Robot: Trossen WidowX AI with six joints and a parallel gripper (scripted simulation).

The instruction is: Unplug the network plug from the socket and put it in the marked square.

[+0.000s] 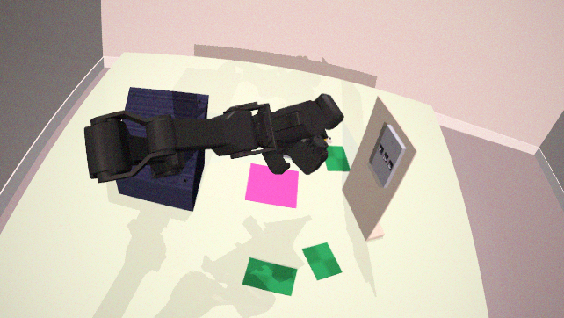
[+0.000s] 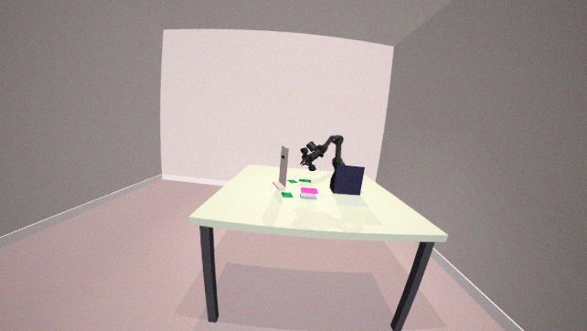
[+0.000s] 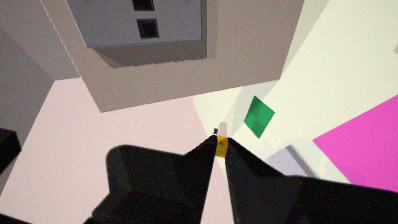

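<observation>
My gripper point(image 1: 325, 137) point(image 2: 302, 165) point(image 3: 220, 141) is shut on the plug point(image 3: 222, 149), whose yellow part shows between the fingertips with a pale end beyond. The plug is out of the socket and held in the air, tilted downward, between the arm's base side and the panel. The upright tan panel point(image 1: 361, 198) point(image 2: 283, 169) point(image 3: 245, 55) carries a grey socket block point(image 1: 386, 164) point(image 3: 175, 27) with dark openings. A flat magenta square point(image 1: 272, 186) point(image 2: 309, 190) point(image 3: 367, 142) lies on the table. The thin tab cannot be made out.
Green patches point(image 1: 270, 277) point(image 1: 321, 261) point(image 1: 337, 158) point(image 3: 259, 117) lie on the table. A pale lavender block point(image 2: 308, 197) point(image 3: 284, 159) stands near the magenta square. A dark blue box point(image 1: 158, 189) point(image 2: 349, 180) stands under the arm's base.
</observation>
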